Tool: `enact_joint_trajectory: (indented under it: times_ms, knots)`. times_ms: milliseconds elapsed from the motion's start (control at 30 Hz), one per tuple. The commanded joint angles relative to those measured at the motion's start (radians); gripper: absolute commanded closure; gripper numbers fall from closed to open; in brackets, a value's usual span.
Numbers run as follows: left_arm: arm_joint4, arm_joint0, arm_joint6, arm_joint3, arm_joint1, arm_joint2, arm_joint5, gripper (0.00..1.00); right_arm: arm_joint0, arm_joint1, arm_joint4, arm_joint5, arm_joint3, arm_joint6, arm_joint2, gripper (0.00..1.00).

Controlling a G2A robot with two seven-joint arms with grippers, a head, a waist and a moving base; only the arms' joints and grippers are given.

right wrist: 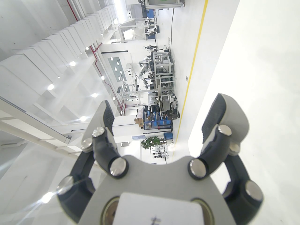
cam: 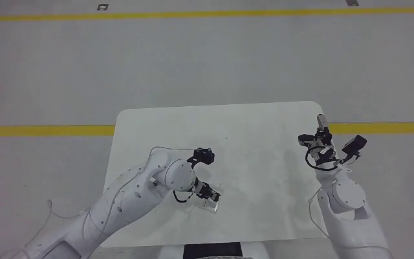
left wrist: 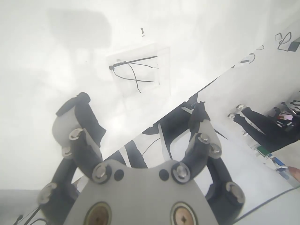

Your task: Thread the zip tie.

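Black zip ties (left wrist: pixel 133 71) sit crossed in a clear tray (left wrist: pixel 161 57) on the desk (cam: pixel 259 142); left pincer (left wrist: pixel 140 101) and right pincer (right wrist: pixel 163 101) both wide, empty.

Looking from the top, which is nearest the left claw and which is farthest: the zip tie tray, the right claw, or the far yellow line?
1. Zip tie tray, right by the left claw.
2. Right claw, at the right edge of the table.
3. Far yellow line, way past the table.

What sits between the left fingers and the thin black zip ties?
Bare white tabletop, then the rim of the clear plastic tray, in the left wrist view.
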Motion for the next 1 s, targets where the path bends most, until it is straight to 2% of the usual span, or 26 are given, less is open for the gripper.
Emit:
enact_joint_trajectory:
  times_ms: [0, 100, 167, 333, 500, 733, 867, 967]
  knots:
    - [0.0, 0.0, 0.0, 0.0, 0.0, 0.0, 0.0, 0.0, 0.0, 0.0, 0.0, 0.0, 0.0, 0.0, 0.0, 0.0]
    - [0.023, -0.007, 0.005, -0.016, -0.001, 0.01, -0.015, 0.0, 0.0, 0.0, 0.0, 0.0, 0.0, 0.0, 0.0, 0.0]
    - [0.052, -0.015, 0.001, -0.026, -0.003, 0.03, -0.006, 0.0, 0.0, 0.0, 0.0, 0.0, 0.0, 0.0, 0.0, 0.0]
    - [0.048, -0.039, 0.0, -0.039, -0.011, 0.068, 0.0, 0.0, 0.0, 0.0, 0.0, 0.0, 0.0, 0.0, 0.0, 0.0]
    - [0.088, -0.087, 0.0, -0.002, -0.022, 0.146, 0.0, 0.0, 0.0, 0.0, 0.0, 0.0, 0.0, 0.0, 0.0, 0.0]
    - [0.096, -0.09, 0.0, 0.005, -0.022, 0.15, 0.0, 0.0, 0.0, 0.0, 0.0, 0.0, 0.0, 0.0, 0.0, 0.0]
    - [0.108, -0.081, 0.034, 0.005, -0.022, 0.155, -0.006, 0.0, 0.0, 0.0, 0.0, 0.0, 0.0, 0.0, 0.0, 0.0]
    - [0.143, -0.093, 0.013, -0.005, -0.024, 0.173, -0.011, 0.0, 0.0, 0.0, 0.0, 0.0, 0.0, 0.0, 0.0, 0.0]
